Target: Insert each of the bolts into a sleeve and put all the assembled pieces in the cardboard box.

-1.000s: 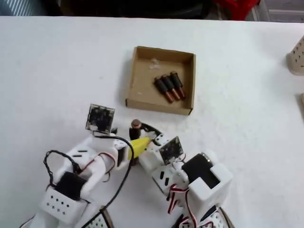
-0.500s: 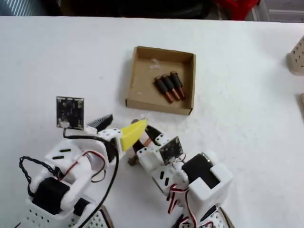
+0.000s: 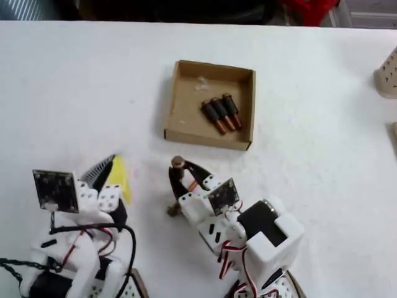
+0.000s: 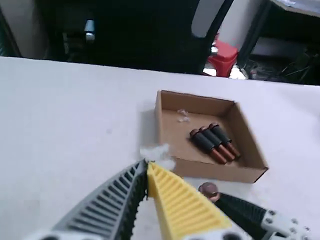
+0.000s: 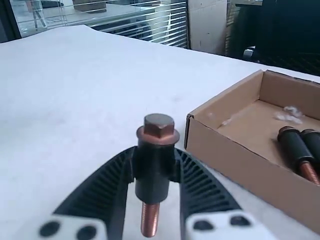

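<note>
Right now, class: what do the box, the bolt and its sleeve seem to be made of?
Box: brown cardboard, matte, raw cut edges.
Bolt: probably copper-coloured metal, dull sheen, threaded.
Sleeve: black, matte, likely plastic or rubber.

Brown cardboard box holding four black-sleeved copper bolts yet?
No, the brown cardboard box holds three black-sleeved copper bolts; a fourth piece sits clamped in the right gripper.

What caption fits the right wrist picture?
Right gripper clamps a black sleeve with a copper bolt through it, near the brown cardboard box.
</note>
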Controlling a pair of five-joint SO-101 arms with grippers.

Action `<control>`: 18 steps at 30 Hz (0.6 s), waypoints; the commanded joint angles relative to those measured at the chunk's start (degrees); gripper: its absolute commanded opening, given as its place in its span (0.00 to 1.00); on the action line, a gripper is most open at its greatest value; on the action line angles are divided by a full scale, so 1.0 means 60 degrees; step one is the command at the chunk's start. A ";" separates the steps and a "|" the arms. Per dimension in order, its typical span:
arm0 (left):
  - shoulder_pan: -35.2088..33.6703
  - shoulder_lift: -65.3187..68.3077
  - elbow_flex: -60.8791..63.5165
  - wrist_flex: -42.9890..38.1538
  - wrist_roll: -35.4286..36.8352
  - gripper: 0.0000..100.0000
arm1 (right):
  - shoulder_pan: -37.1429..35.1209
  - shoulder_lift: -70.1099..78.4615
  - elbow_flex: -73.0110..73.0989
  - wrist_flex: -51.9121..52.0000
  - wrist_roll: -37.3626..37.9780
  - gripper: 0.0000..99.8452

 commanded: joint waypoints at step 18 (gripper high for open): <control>-0.3832 0.0007 0.5495 -0.4220 -0.0982 0.02 | 0.1355 -0.2762 0.0396 0.1297 0.0176 0.02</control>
